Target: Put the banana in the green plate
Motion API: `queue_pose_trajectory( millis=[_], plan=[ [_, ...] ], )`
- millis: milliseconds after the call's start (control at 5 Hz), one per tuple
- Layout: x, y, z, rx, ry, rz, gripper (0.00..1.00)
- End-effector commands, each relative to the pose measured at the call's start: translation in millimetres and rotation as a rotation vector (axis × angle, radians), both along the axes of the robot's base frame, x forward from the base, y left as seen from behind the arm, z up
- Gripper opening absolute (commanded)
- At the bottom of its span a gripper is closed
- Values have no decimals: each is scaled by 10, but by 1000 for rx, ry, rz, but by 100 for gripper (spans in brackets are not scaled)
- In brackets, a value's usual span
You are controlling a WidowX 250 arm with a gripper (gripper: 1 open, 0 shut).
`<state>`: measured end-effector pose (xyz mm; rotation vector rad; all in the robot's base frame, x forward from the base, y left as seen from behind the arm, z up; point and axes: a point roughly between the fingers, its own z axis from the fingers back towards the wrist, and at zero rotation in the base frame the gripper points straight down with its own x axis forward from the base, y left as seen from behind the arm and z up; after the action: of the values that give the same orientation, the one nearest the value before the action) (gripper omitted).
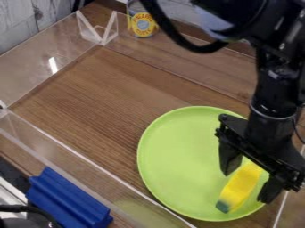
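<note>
The yellow banana (pixel 242 189) lies on the right part of the lime-green plate (pixel 179 151), which sits at the front right of the wooden table. My black gripper (pixel 256 175) points straight down over the banana. Its two fingers stand open, one on each side of the banana's upper end. Whether the fingers touch the fruit I cannot tell. The banana's lower, darker tip rests near the plate's front rim.
A blue block (pixel 66 202) lies at the front left. A round yellow-labelled container (pixel 143 24) and a clear stand (pixel 98 29) sit at the back. Clear walls (pixel 42 147) edge the table on the left and front.
</note>
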<state>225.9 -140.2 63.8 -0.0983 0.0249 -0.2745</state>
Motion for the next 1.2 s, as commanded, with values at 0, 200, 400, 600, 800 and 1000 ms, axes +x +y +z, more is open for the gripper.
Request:
queue_pose_trajectory(
  millis=[0, 200, 400, 600, 800, 1000],
  plan=[
    [49, 9, -2, -8, -22, 0, 100],
    [64, 3, -70, -4, -22, -10, 100],
    [79, -2, -134, -1, -20, -16, 100],
    [88, -7, -181, 0, -19, -20, 100],
    [98, -19, -229, 2, -20, -28, 100],
    [110, -33, -279, 3, -22, -37, 100]
  ],
)
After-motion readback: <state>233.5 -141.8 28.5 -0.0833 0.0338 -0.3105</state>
